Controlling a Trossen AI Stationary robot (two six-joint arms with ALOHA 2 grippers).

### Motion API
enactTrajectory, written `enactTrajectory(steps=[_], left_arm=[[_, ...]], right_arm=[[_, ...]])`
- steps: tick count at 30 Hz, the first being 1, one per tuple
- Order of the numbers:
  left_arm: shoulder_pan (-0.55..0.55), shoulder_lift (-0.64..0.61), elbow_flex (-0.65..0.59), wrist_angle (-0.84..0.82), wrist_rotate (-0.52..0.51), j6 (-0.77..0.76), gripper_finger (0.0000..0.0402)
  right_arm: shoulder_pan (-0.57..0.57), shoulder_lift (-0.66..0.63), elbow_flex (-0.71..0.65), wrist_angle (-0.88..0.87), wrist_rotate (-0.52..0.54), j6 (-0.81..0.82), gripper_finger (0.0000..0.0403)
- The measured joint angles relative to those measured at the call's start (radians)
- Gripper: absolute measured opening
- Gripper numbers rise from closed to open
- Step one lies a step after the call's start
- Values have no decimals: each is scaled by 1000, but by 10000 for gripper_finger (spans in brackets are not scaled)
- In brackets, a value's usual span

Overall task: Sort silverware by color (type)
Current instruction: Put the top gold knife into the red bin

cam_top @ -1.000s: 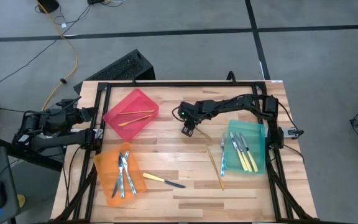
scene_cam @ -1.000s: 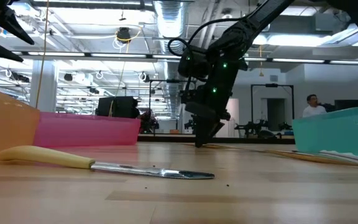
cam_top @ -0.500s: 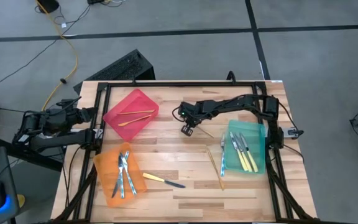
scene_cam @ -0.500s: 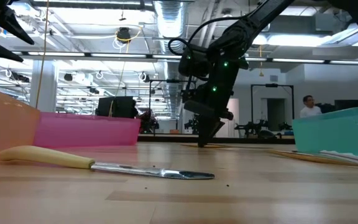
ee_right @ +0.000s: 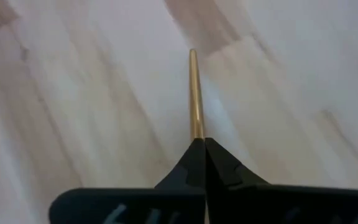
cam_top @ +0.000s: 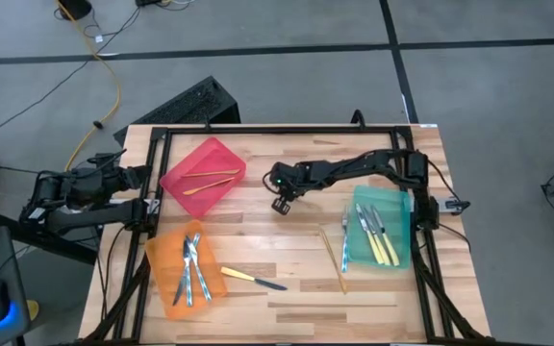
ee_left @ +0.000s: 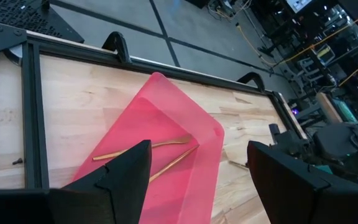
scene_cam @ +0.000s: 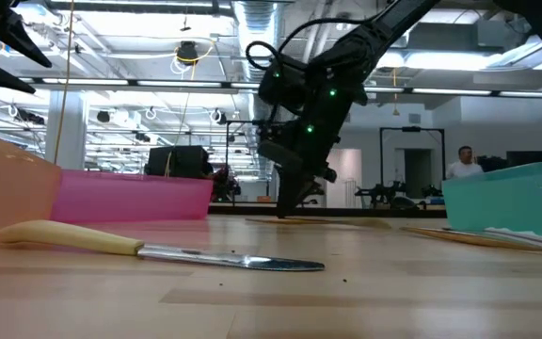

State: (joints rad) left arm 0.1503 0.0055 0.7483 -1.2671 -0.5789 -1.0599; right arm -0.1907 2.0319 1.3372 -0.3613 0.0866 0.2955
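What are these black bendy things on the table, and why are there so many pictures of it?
They are two robot arms. Four cameras watch at once: one above the table, one low at table height, and one on each arm's wrist. On the wooden table stand a red bin holding gold cutlery, an orange bin with shiny silvery pieces, and a green bin with yellow-handled ones. The right tool is shut on a thin gold piece, near the table's middle. The left tool waits open off the table's left edge, looking toward the red bin.
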Motion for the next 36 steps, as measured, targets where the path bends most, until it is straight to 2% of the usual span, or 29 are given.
enactTrajectory(steps=[12,16,19,22,28,32,36], left_arm=[[0,0,0,0,0,4,247],[0,0,0,0,0,4,247],[0,0,0,0,0,4,247],[0,0,0,0,-1,5,247],[0,0,0,0,-1,5,247],[0,0,0,0,-1,5,247],[0,0,0,-1,-1,5,247]], right_arm=[[9,-2,48,0,13,-25,18],[13,-2,66,-7,15,-83,44],[14,-3,102,-75,15,-140,69],[14,-5,147,-150,16,-190,100],[6,-6,168,-158,17,-229,161],[-1,31,170,-173,17,-267,180],[0,66,169,-186,17,-264,183]])
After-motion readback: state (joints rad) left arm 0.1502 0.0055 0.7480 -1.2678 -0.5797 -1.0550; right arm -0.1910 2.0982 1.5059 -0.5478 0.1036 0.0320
